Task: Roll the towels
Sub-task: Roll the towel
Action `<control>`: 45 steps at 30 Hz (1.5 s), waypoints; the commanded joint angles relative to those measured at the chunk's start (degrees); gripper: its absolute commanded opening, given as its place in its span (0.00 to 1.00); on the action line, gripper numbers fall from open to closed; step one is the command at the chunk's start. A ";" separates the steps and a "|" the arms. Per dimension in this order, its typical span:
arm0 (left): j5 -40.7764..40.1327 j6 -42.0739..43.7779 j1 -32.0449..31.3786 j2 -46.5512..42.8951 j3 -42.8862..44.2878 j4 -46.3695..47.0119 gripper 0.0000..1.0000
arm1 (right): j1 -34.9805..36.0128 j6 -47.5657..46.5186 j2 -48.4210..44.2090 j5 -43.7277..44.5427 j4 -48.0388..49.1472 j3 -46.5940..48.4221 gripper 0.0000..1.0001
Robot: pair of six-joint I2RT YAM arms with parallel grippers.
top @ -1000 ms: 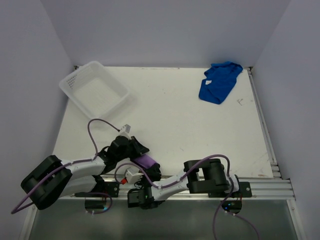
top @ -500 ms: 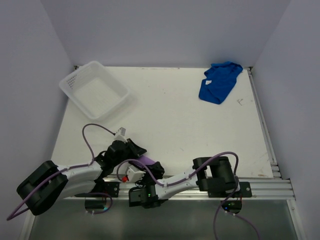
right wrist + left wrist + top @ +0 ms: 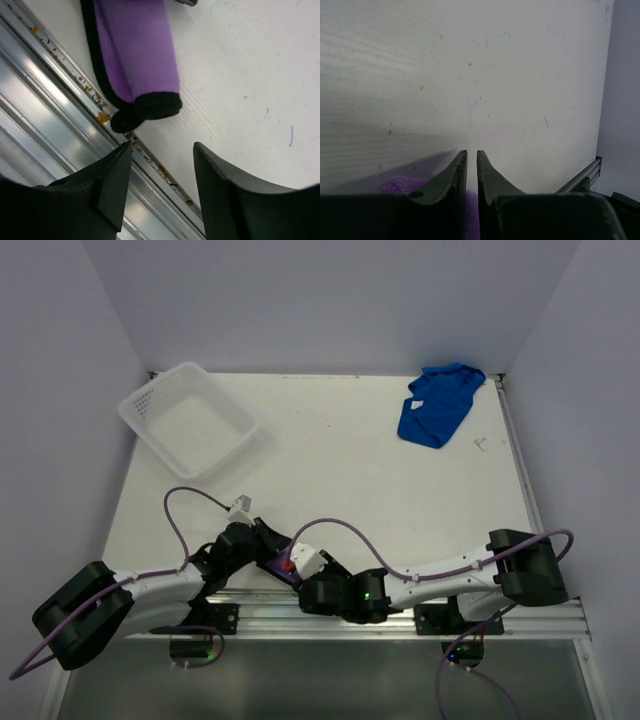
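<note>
While the purple towel (image 3: 140, 55) lies rolled at the near edge of the worktop (image 3: 350, 480), hard against the metal rail (image 3: 60, 100), the left gripper (image 3: 471, 155) nips its cloth between jaws drawn to a slit; the right gripper (image 3: 162, 150) hangs wide apart just beside its black-trimmed end, and the blue towel (image 3: 438, 405) sits crumpled, well apart, at the far right corner

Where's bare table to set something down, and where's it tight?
Free: table middle between white basket and blue towel; right side between blue towel and rail. Crowded: near-left edge, left pincer and right pincer at the purple towel by the rail.
</note>
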 commanded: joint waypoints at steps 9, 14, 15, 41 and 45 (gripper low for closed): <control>-2.96 0.95 -0.66 -1.73 -1.20 -2.64 0.17 | -23.04 9.61 -12.59 -42.00 28.04 -14.62 0.50; -3.05 1.04 -0.75 -2.00 -1.20 -3.08 0.17 | -30.16 15.67 -9.25 -50.21 36.56 -17.35 0.53; -2.96 1.13 -0.75 -2.17 -1.29 -3.17 0.17 | -30.78 15.94 -8.11 -50.91 37.19 -17.70 0.54; -4.28 2.10 -1.01 -4.55 0.03 -7.04 0.16 | -29.56 16.13 0.78 -52.33 41.43 -20.88 0.46; -4.54 2.27 -1.01 -4.81 0.38 -7.39 0.16 | -26.49 13.84 0.43 -49.17 37.12 -18.50 0.40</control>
